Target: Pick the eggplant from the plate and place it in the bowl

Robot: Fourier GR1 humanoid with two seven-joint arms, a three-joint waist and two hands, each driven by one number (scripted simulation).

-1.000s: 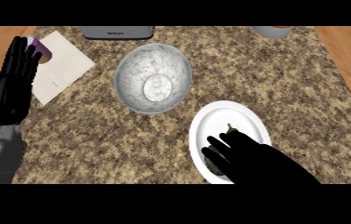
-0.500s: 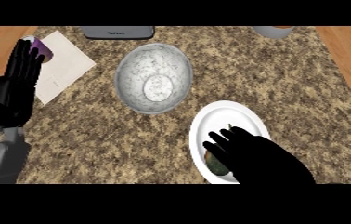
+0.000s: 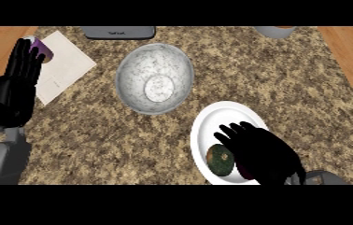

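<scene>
A white plate (image 3: pixel 210 121) lies on the speckled counter at the lower right. On its near part lies the eggplant (image 3: pixel 222 159), right of a dark green vegetable, with a sliver of purple body showing beside my hand. My right hand (image 3: pixel 265 156) hovers over the plate with its fingers spread and pointing up-left, covering most of the eggplant; I cannot see the fingers curled round it. The grey speckled bowl (image 3: pixel 134 74) stands up-left of the plate and holds nothing. My left hand (image 3: pixel 19 86) rests open at the left edge, fingers up.
A white paper sheet (image 3: pixel 66 70) lies left of the bowl, with a purple object (image 3: pixel 41 46) at its far corner behind my left hand. A grey appliance (image 3: pixel 118 31) and a grey vessel (image 3: pixel 276 31) sit at the counter's far edge.
My right hand has shifted slightly right and toward the far edge over the plate. A dark green vegetable now shows at the hand's left side. The left hand has stayed at the left edge.
</scene>
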